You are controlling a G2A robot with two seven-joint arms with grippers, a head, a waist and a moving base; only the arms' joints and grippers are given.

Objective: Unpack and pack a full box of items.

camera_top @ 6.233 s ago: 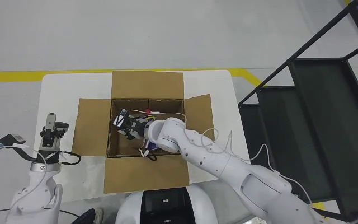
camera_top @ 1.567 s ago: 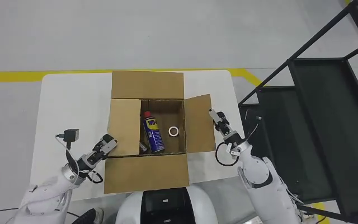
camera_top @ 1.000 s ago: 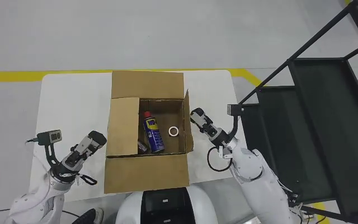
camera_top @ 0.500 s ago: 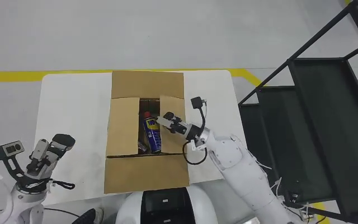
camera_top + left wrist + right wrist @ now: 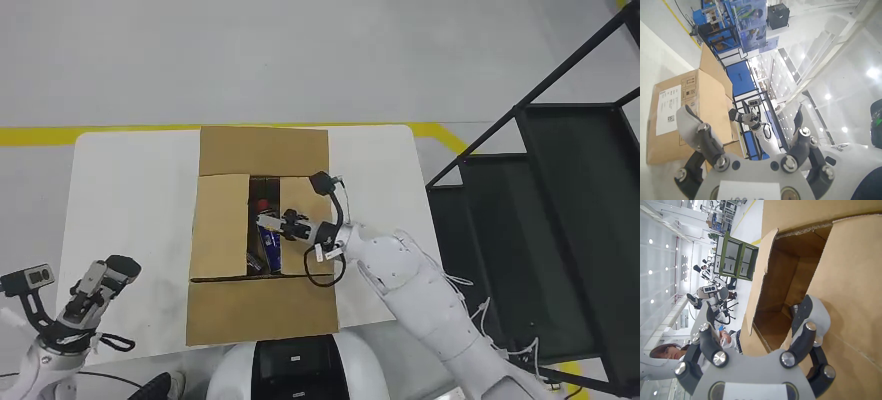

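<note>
the right gripper (image 5: 288, 222), fingers spread and holding nothing, is hovering over the right flap (image 5: 306, 215) of the cardboard box (image 5: 704, 117), with one finger seemingly against it. the box is sitting mid-table. the left flap (image 5: 220, 225) is lying folded over the opening, and a spray can (image 5: 268, 243) is showing in the gap between the two flaps. the far flap (image 5: 263, 150) and near flap (image 5: 262, 310) are lying flat outward. the left gripper (image 5: 108, 272), also spread and empty, is hovering by the table's (image 5: 120, 180) near left corner. packing looks done, and closing seems roughly half finished.
</note>
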